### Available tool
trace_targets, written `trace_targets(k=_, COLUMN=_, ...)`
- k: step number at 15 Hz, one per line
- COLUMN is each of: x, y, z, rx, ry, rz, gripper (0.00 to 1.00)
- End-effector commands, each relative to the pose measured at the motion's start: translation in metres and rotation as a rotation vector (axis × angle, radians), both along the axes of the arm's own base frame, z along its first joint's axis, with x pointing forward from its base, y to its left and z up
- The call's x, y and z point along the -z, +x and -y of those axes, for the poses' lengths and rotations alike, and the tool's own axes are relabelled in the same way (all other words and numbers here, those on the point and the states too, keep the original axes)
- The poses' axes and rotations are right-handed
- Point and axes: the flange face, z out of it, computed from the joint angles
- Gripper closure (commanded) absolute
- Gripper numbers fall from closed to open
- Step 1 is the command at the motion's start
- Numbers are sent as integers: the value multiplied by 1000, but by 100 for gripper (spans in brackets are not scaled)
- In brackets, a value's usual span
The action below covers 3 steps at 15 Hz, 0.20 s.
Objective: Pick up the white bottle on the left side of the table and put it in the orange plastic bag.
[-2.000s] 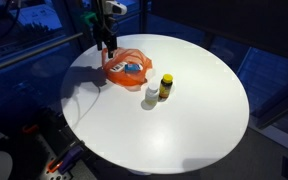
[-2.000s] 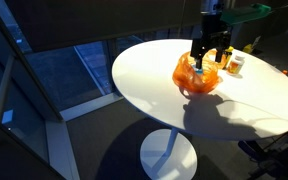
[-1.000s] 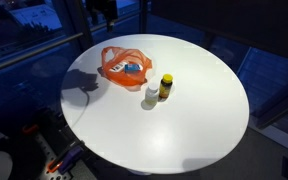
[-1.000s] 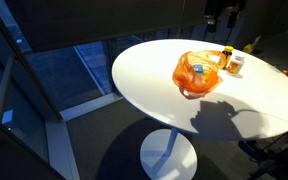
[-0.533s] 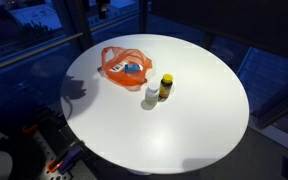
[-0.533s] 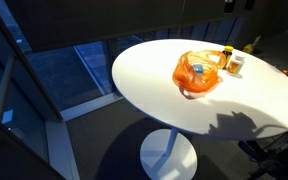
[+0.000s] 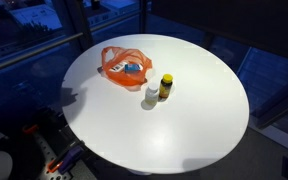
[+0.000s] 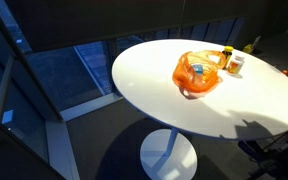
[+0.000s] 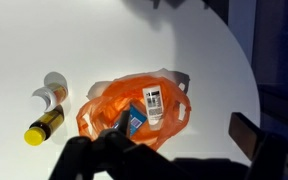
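Observation:
The white bottle (image 9: 153, 103) lies on its side inside the orange plastic bag (image 9: 99, 108), label up, beside a blue item (image 9: 132, 119). The bag sits on the round white table in both exterior views (image 7: 116, 66) (image 8: 198, 74). My gripper (image 9: 179, 142) shows only in the wrist view, high above the table. Its dark fingers are spread apart at the bottom of the frame with nothing between them. The arm is out of both exterior views.
A dark amber bottle with a yellow cap (image 7: 165, 86) (image 8: 225, 58) (image 9: 44, 125) and a small white container (image 7: 152, 96) (image 8: 237, 63) (image 9: 54, 90) stand next to the bag. The table edge (image 9: 246, 60) curves close by, with dark floor beyond.
The arm has risen from just above the bag and left both exterior views. The bag and the bottles on the table have not moved.

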Motion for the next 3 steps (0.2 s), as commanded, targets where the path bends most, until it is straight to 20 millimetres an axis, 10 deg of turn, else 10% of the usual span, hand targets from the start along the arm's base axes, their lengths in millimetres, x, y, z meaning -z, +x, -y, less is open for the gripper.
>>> trace_targets(k=1, x=-2, y=-1, z=0, rx=-2, ry=2, rz=1, gripper=0)
trace_targets(k=3, x=-2, y=-2, z=0, rx=-2, ry=3, rz=1, gripper=0)
